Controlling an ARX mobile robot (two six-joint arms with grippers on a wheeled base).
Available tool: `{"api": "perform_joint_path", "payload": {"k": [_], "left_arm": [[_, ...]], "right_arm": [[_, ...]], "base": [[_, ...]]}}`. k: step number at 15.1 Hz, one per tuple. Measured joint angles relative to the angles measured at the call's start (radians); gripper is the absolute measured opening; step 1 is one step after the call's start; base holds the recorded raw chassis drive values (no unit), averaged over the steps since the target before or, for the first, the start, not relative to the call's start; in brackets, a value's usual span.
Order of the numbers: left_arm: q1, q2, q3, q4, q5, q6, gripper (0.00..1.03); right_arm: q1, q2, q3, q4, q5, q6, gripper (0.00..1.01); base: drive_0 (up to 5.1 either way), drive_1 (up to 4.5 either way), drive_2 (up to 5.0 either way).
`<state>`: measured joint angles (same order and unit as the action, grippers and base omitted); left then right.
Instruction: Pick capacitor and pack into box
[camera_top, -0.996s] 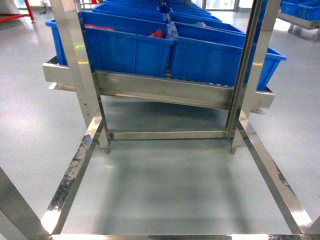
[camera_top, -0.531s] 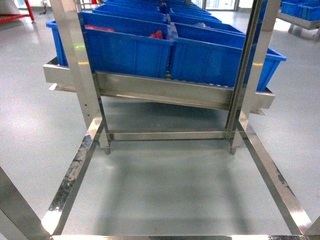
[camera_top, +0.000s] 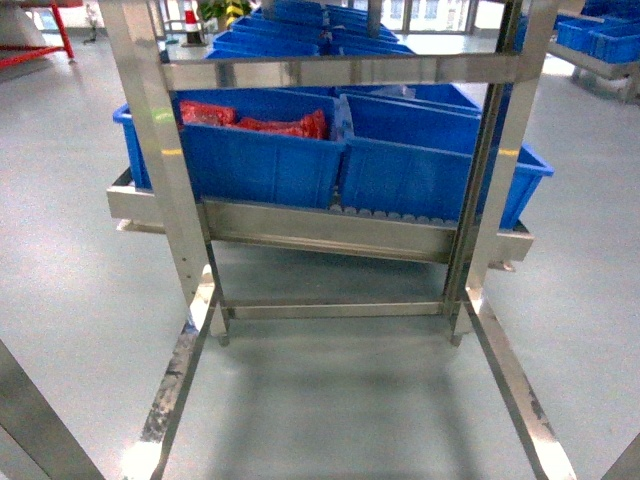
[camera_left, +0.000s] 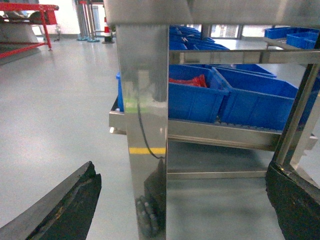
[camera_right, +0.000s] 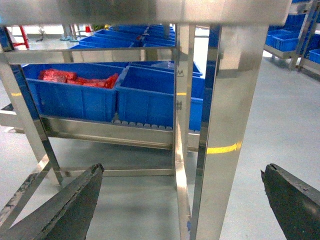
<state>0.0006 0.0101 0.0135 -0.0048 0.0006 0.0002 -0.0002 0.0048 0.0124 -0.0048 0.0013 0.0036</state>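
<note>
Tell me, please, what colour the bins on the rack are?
Blue bins, clearest in the head view.

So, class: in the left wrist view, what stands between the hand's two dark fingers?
A polished steel upright post of the rack, with bare grey floor beside it; blue bins sit behind on the shelf.

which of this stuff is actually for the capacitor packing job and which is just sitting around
For the job:
- left gripper, open, holding nothing
- right gripper, open, holding nothing
- capacitor and pink box: neither is in any view

Just around:
- blue bins
- red bagged stuff in the left bin, contents unclear
- steel rack holding the bins
</note>
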Motion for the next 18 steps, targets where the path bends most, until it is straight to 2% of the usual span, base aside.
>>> {"api": "perform_joint_path", "payload": {"k": [18], "left_arm": [[0.000, 0.000, 0.000, -0.003, -0.001, 0.000, 0.98]], "right_arm": [[0.000, 0.000, 0.000, -0.002, -0.002, -0.001, 0.98]], "base": [[0.0, 0.00, 0.0]]}}
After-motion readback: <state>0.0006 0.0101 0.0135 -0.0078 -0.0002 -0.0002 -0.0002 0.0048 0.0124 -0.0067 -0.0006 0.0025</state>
